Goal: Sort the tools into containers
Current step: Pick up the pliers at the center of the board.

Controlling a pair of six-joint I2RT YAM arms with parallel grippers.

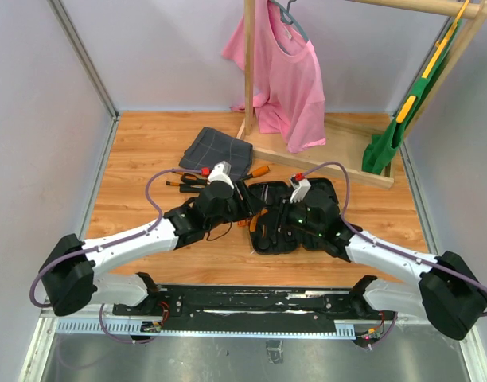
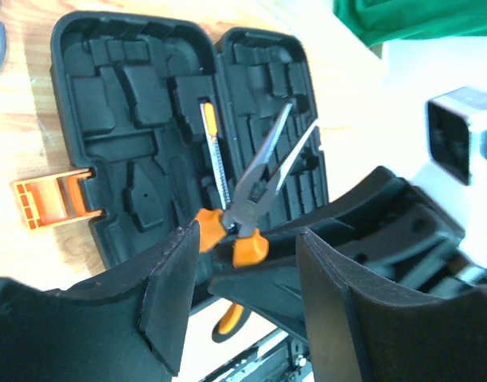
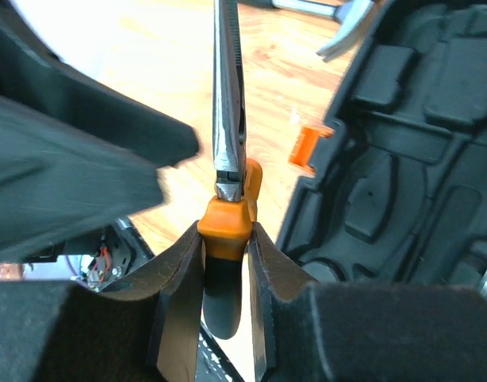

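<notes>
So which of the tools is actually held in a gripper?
The needle-nose pliers, clamped by a handle in the right gripper; the screwdrivers lie loose on the wooden table.

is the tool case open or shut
Open: the tool case lies spread flat, both halves' moulded insides facing up.

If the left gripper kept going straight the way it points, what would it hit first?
Probably the orange-handled needle-nose pliers ahead of the left gripper, clamped by the right gripper; the open black plastic tool case lies beyond.
</notes>
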